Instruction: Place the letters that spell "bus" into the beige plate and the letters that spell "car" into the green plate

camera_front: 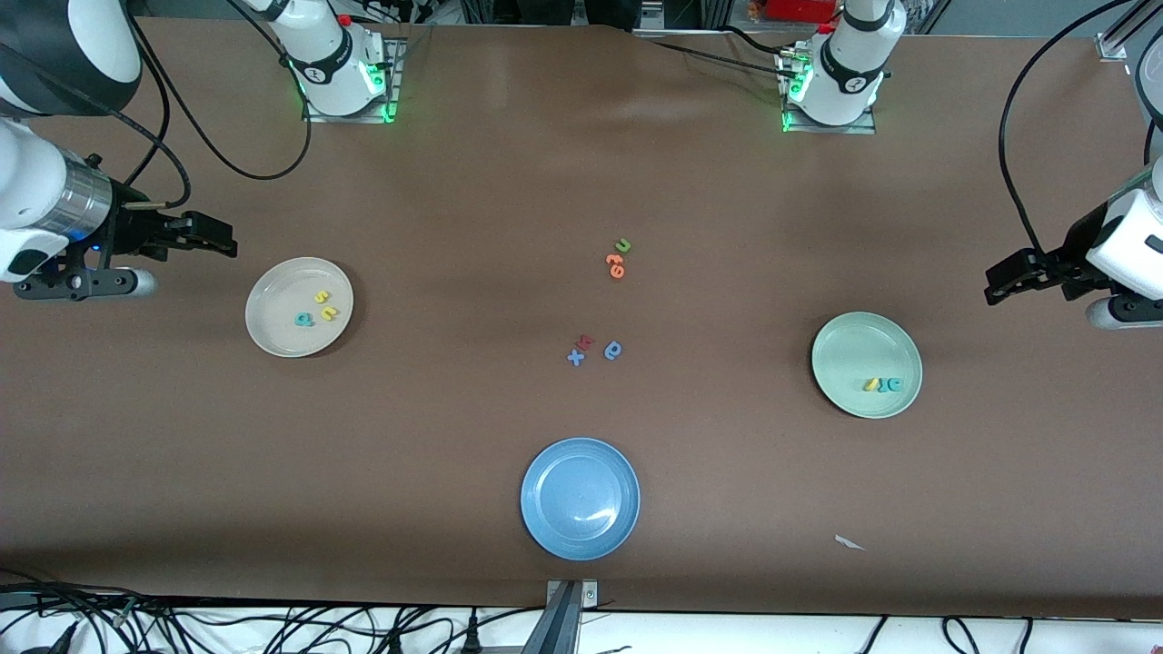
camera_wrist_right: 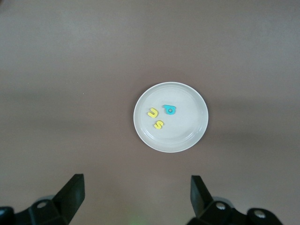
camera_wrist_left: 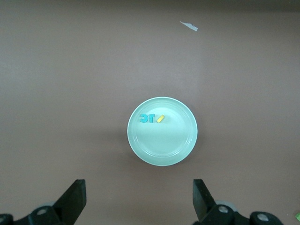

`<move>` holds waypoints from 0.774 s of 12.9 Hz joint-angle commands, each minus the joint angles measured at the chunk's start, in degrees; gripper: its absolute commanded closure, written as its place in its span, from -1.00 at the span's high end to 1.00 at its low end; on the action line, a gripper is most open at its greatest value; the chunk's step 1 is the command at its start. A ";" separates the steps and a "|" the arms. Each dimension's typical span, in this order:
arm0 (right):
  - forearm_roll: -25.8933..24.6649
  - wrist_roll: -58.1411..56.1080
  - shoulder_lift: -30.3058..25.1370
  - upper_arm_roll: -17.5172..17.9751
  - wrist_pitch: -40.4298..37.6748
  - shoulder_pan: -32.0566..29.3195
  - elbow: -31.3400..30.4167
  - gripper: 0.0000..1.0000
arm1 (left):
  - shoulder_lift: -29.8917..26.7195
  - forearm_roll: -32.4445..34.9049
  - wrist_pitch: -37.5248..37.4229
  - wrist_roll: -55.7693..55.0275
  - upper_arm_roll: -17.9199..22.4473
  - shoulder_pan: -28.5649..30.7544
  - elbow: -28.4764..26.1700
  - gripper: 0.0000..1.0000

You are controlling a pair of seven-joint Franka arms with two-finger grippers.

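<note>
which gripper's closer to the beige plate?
Right. The right gripper hangs just off the beige plate; the left gripper is at the other end, by the green plate.

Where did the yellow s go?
The yellow s lies in the beige plate, beside the yellow u and the teal b, at the right arm's end.

Glossy blue plate (camera_front: 545, 527) catches glare; the brown table (camera_front: 454, 409) looks matt.

Three plates sit on the table (camera_front: 454, 182): one beige (camera_front: 273, 331) holding three letters, one green (camera_front: 854, 350) holding three, one blue (camera_front: 554, 527); six loose letters lie between them.
</note>
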 commanded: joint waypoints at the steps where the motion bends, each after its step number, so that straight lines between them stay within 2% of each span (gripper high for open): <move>1: -1.04 -0.68 -0.74 -0.81 -1.17 0.64 0.61 1.00 | -0.31 -1.28 0.40 0.35 0.10 -0.01 -0.20 1.00; 5: -1.93 -1.13 0.75 -0.81 -1.61 0.47 3.33 1.00 | -0.31 -1.28 0.40 0.35 0.01 -0.01 -0.20 1.00; 10: -1.93 -1.13 1.10 -0.72 -1.44 0.47 3.42 1.00 | -0.31 -1.28 0.40 0.35 0.01 -0.01 -0.20 1.00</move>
